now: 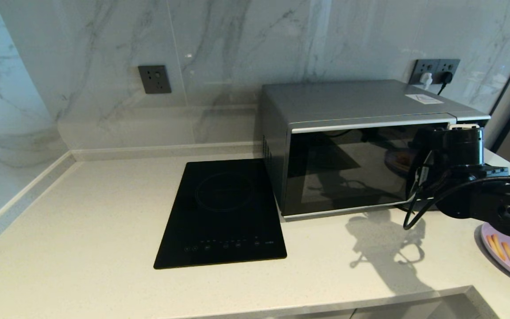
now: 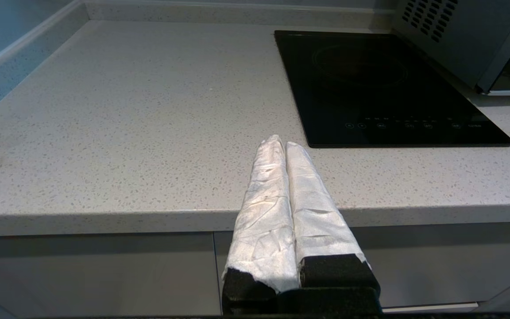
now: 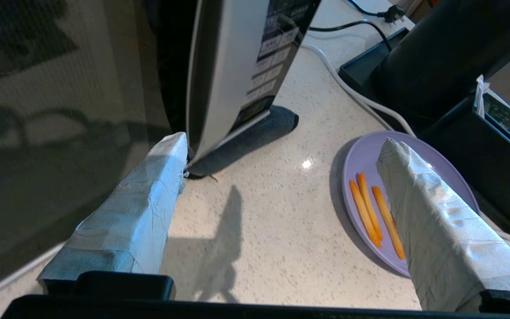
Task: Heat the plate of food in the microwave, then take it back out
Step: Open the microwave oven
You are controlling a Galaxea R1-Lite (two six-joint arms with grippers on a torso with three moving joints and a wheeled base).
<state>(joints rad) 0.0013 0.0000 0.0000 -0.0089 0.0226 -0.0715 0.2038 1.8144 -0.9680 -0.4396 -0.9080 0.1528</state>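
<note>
Countertop [image 3: 259, 230]: plate of food [image 3: 361, 177] beneath right fingers [image 3: 436, 212].

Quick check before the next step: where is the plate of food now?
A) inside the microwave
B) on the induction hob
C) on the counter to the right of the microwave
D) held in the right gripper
C: the plate lies flat on the counter beside the microwave, while the right gripper hangs open and empty by the door handle.

Bright daylight (from right); sharp shadows on countertop [image 1: 104, 212].
</note>
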